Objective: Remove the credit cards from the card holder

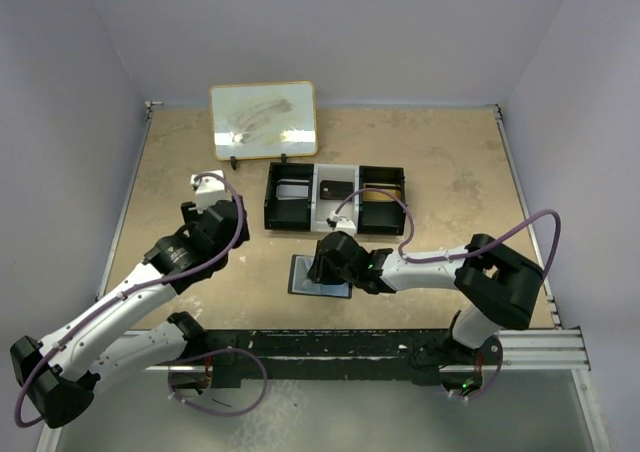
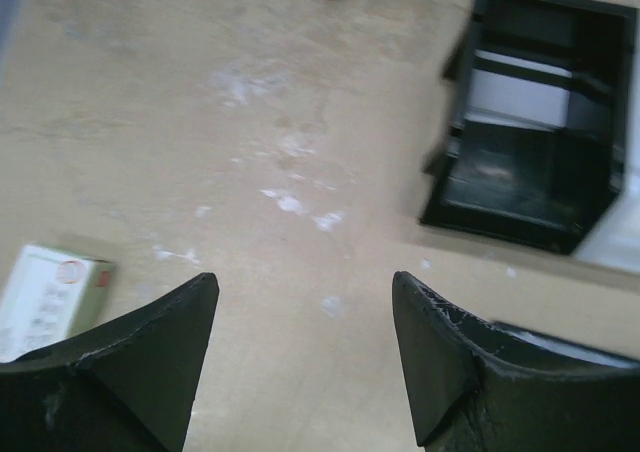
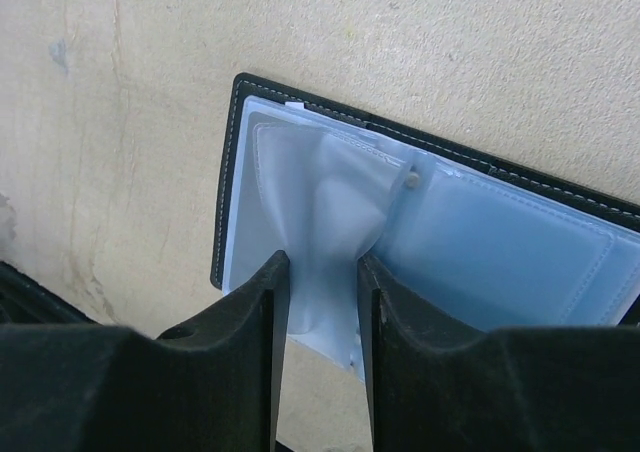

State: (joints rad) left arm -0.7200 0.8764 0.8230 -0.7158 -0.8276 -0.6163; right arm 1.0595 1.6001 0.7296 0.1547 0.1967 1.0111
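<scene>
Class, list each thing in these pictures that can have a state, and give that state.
card holder: open, lying flat on the table, one clear sleeve bunched up.
right gripper: closed on that sleeve.
left gripper: open, holding nothing, above the table.
tray: upright, something in each compartment.
whiteboard: propped up, smeared.
small box: lying flat.

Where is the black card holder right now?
In the top view the card holder lies open mid-table, just below the tray, under the right gripper, which pinches its clear sleeve.
</scene>
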